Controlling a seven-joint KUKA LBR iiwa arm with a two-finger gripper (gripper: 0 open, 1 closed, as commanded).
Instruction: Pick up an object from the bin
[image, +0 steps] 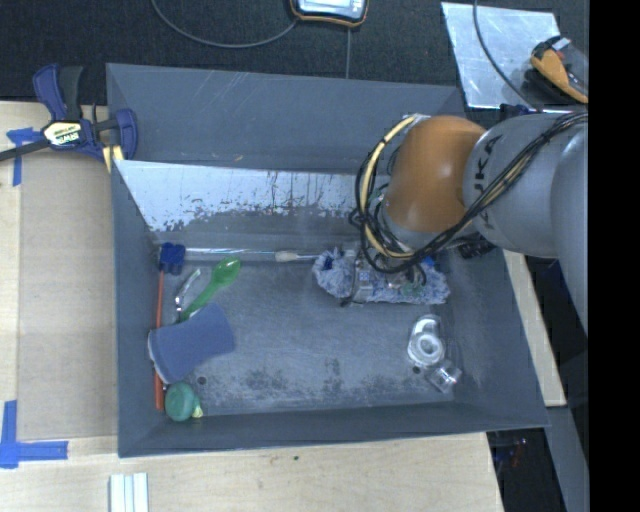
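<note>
Arm position: I see the arm entering from the view's right, its orange cover (430, 185) hanging over the back right part of the bin (300, 360).
Gripper position: The gripper (358, 280) is low, near the bin floor, just in front of the back wall. The cover and cable loops hide most of it from me.
Nearest thing: A crumpled bundle, mottled blue and white (398, 289), lies on the floor at back right, directly under the wrist.
Key relation: The bundle's left end meets the gripper, and the rest of it extends toward the view's right beneath the cover. Its long axis runs left to right, roughly parallel to the back wall.
Gripper opening: I cannot tell whether it is spread or closed, nor whether it has any of the bundle in it.
Contact: Gripper and bundle overlap in the view. I judge touch to be likely but unconfirmed.
Second candidate: A clear plastic piece (428, 348) lies nearer the front, apart from the gripper.
Other contents: A green spoon (215, 283), a blue pad (190, 343) and a green ball (181, 402) lie along the left side, well apart from the gripper.
Operator judgement: The task is not yet done. I would confirm the grip on lifting.
</note>
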